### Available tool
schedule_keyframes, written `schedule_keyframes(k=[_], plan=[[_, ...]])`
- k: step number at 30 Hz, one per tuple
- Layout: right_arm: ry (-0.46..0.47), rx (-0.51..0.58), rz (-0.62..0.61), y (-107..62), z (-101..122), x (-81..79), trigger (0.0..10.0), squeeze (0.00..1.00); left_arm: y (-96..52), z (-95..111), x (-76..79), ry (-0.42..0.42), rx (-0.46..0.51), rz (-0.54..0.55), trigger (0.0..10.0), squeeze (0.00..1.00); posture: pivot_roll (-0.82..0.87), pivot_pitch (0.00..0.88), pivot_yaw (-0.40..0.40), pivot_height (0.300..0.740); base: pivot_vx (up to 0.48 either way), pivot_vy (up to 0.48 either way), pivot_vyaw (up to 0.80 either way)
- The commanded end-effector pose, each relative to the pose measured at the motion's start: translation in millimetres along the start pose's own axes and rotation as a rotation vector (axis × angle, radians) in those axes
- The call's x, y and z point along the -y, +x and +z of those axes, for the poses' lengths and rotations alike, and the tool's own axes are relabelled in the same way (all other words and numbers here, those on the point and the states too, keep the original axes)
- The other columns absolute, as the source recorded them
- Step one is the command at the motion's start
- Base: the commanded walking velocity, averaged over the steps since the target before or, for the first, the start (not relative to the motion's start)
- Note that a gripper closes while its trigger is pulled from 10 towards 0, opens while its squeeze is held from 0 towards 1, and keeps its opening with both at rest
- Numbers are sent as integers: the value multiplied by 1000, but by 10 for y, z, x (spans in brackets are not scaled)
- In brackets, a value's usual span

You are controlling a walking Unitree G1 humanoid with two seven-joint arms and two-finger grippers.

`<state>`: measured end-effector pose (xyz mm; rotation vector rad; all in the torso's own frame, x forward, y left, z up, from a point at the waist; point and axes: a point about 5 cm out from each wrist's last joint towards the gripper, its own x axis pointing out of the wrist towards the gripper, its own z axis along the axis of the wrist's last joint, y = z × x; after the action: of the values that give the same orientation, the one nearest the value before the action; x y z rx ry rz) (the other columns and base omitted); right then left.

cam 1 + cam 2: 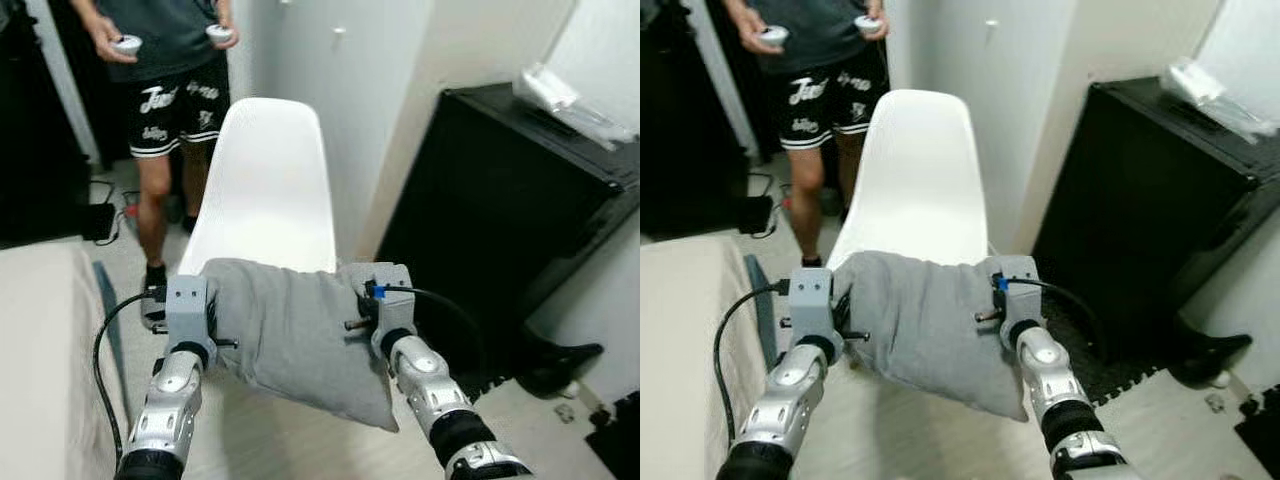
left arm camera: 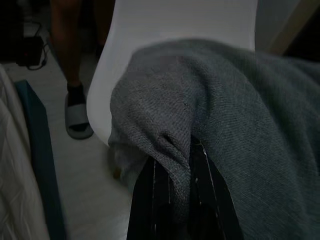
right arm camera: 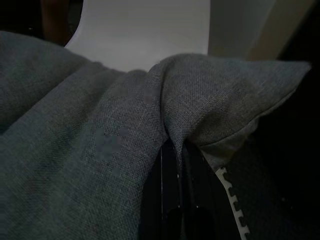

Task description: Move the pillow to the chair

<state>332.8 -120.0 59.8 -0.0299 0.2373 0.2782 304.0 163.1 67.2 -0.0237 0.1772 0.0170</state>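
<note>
Ahead of us stands a person (image 1: 170,80) in black printed shorts, holding a white controller (image 1: 127,43) in each hand and wearing grey slides (image 2: 78,118). To our right we see a black cabinet (image 1: 500,220) with a clear plastic bag (image 1: 575,100) on top. A beige bed (image 1: 40,350) lies at our left.

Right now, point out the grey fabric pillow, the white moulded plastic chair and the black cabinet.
grey fabric pillow (image 1: 290,330), left eye view, middle of its face.
white moulded plastic chair (image 1: 268,170), left eye view, backrest.
black cabinet (image 1: 470,220), left eye view, front panel.
</note>
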Motion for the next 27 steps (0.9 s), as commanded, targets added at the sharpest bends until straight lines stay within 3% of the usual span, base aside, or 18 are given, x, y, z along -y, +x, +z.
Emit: schedule_keyframes(k=[1,16,17,27], plan=[[2,24,63,30,38,-149,10000,0,0,6,117,-3,0,-55,10000,0,-32,74,-59,740,0,0,0],[44,18,43,43,-18,-265,10000,0,42,66,-77,45,-19,-48,10000,0,33,62,25,740,0,0,0],[58,22,35,46,-22,-294,10000,0,36,71,-121,50,-27,-47,10000,0,45,56,57,740,0,0,0],[87,28,7,51,-15,-277,10000,0,86,38,-177,16,-56,-34,10000,0,24,49,67,740,0,0,0]])
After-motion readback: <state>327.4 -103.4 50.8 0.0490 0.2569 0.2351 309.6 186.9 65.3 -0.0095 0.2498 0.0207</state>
